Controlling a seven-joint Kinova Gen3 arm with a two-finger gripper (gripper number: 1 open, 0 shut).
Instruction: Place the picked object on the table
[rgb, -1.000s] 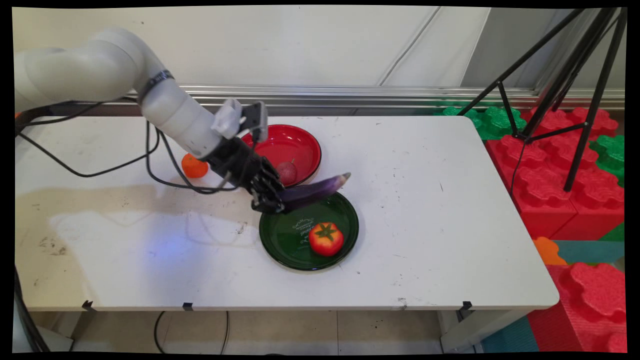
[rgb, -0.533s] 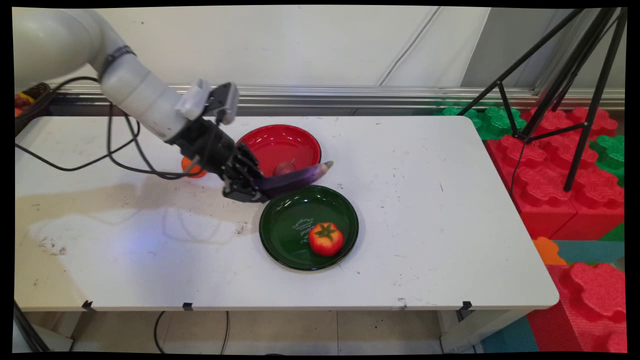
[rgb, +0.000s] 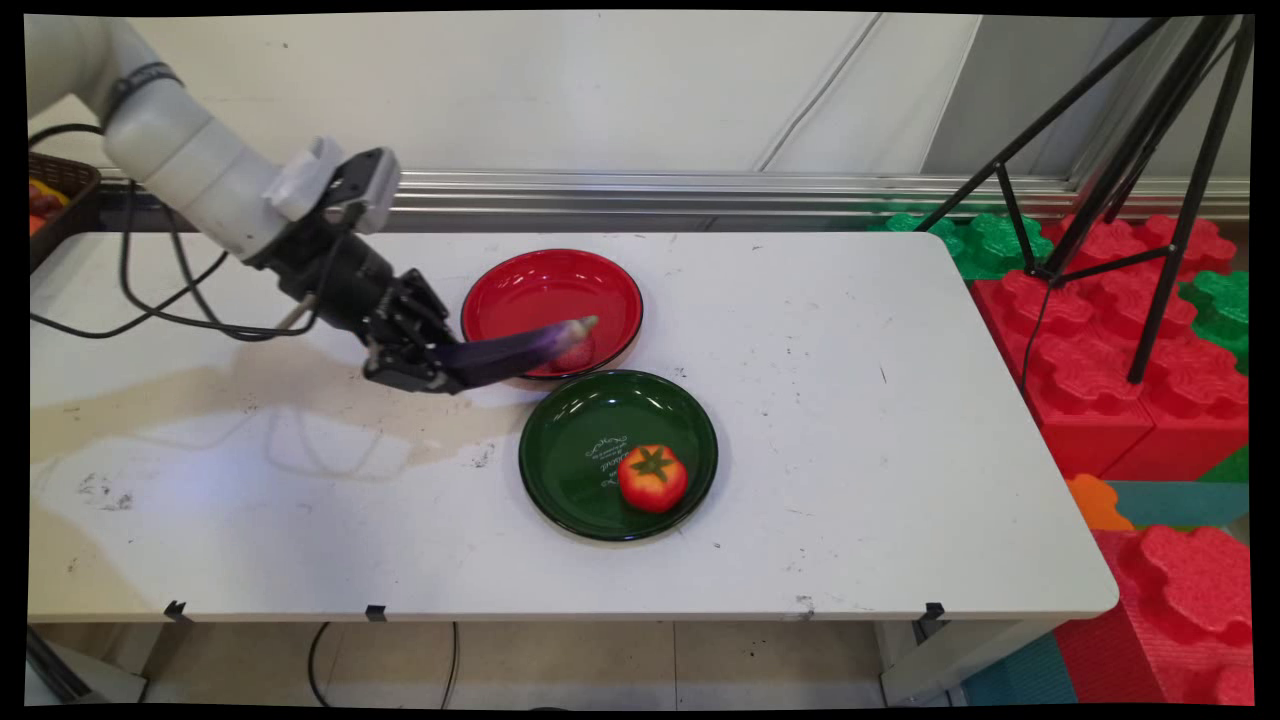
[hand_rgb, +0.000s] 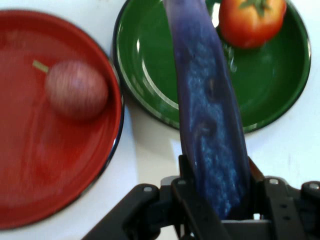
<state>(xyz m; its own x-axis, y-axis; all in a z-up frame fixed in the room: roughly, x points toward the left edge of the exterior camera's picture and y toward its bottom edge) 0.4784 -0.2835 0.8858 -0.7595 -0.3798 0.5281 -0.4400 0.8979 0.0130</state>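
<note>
Main view: the gripper (rgb: 432, 368) has fingers clamped on one end of a purple eggplant (rgb: 520, 347), lifted over the tabletop (rgb: 880, 420), its tip above the red plate (rgb: 552, 290). Green plate (rgb: 575, 470) w/ a tomato (rgb: 652, 478) is just beside.

Hand view: eggplant (hand_rgb: 210, 130) between the fingers (hand_rgb: 192, 210); a reddish round fruit (hand_rgb: 76, 89) lies in the red plate (hand_rgb: 30, 165).

My end effector (rgb: 440, 368) carries the eggplant (rgb: 515, 348) left, off the green plate (rgb: 560, 480), toward the open table.
</note>
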